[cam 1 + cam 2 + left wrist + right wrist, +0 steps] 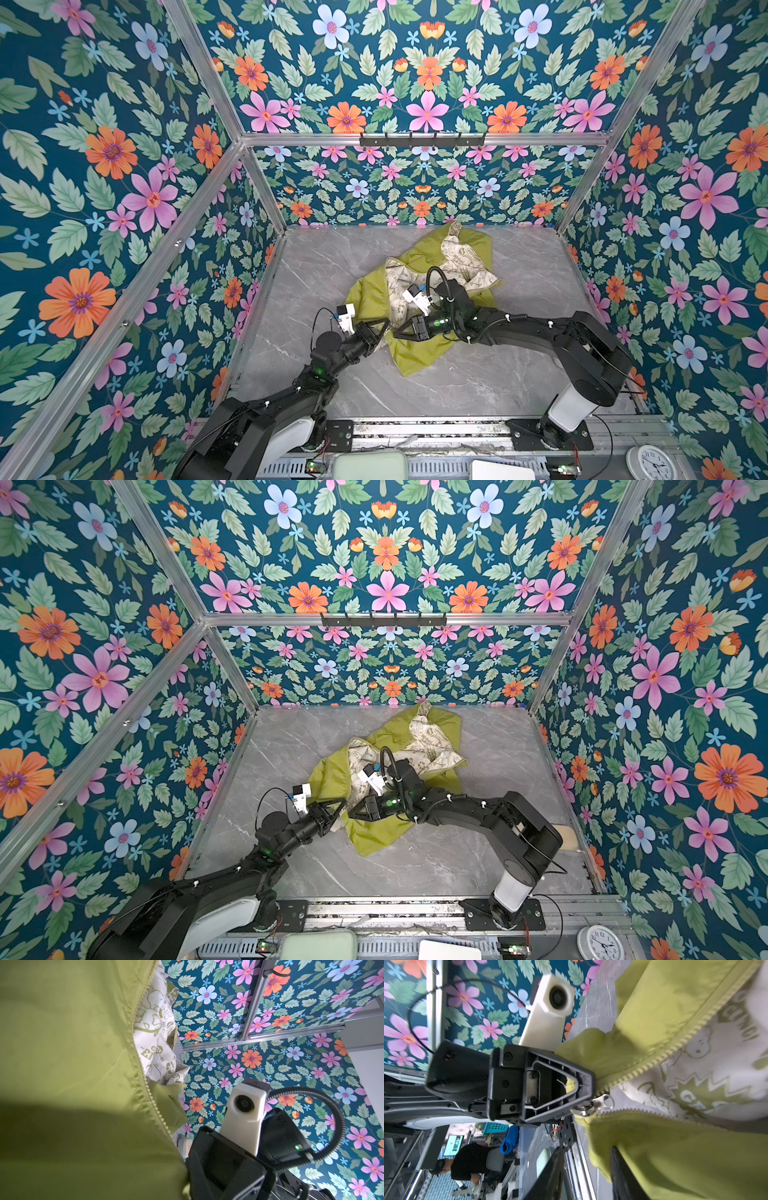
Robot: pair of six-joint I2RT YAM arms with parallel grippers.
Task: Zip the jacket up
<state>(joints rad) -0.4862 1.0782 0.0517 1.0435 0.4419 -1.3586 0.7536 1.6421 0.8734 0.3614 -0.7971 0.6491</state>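
Silver zipper pull [596,1105], right-wrist view only

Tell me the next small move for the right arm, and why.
Probably ease the open right gripper onto the silver zipper pull and close. The left gripper holds up the jacket hem right beside it, and the zipper teeth beyond stand apart.

Teal floral wallpaper [424,83] is covering the three walls, with aluminium bars [199,70] framing them. A black hook rail [422,140] is hanging on the back crossbar. The grey marbled bench [519,374] is catching even, soft light. A white clock [654,463] is sitting beyond its near right corner. In the right wrist view, a person in black [467,1164] is sitting near a lit monitor [452,1146].
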